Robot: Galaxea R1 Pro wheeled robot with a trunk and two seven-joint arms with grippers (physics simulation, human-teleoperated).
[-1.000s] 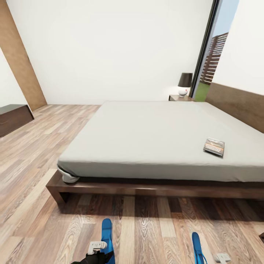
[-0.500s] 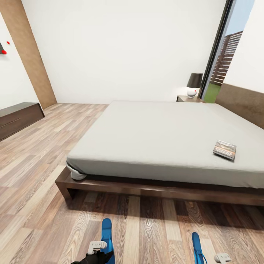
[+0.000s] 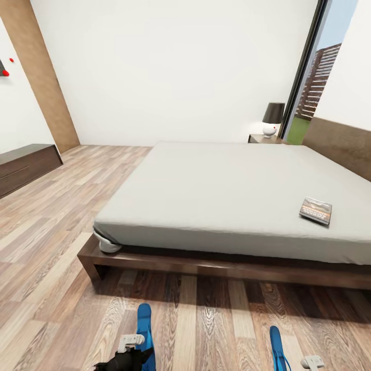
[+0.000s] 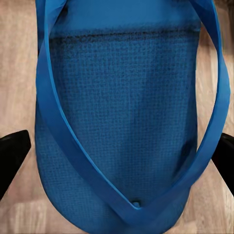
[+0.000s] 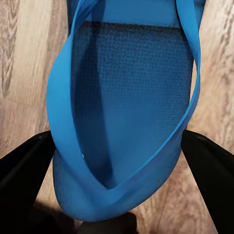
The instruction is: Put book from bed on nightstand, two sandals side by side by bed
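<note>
1. The bedroom floor (image 3: 46, 247) is brown wood plank, with white walls, a tan wood panel (image 3: 44, 77) in the far left corner and a tall dark-framed window (image 3: 309, 72) at the far right.
2. The bed (image 3: 226, 263) is a low dark wooden platform with a plain off-white mattress (image 3: 216, 190); its long near edge runs across the head view, and a dark headboard (image 3: 340, 144) rises at the right.
3. A long low dark bench (image 3: 26, 165) stands against the left wall, well apart from the bed.
4. The nightstand (image 3: 265, 138) sits at the bed's far corner by the window, carrying a lamp (image 3: 272, 118) with a dark shade and white base.
5. The book (image 3: 316, 210) lies flat on the mattress near the bed's near right edge, close to the headboard end.
6. The left sandal (image 3: 144, 330), bright blue, is over the floor just in front of the bed's near edge; the left claw (image 3: 131, 353) is clenched on it. In the left wrist view the sandal (image 4: 126, 122) lies between the two dark fingers (image 4: 12, 156).
7. The right sandal (image 3: 276, 348) is also over the floor near the bed, well to the right of the first, grasped by the right claw (image 3: 304, 363). In the right wrist view this sandal (image 5: 126, 112) is pinched between dark fingers (image 5: 24, 175) at either side of its sole.
</note>
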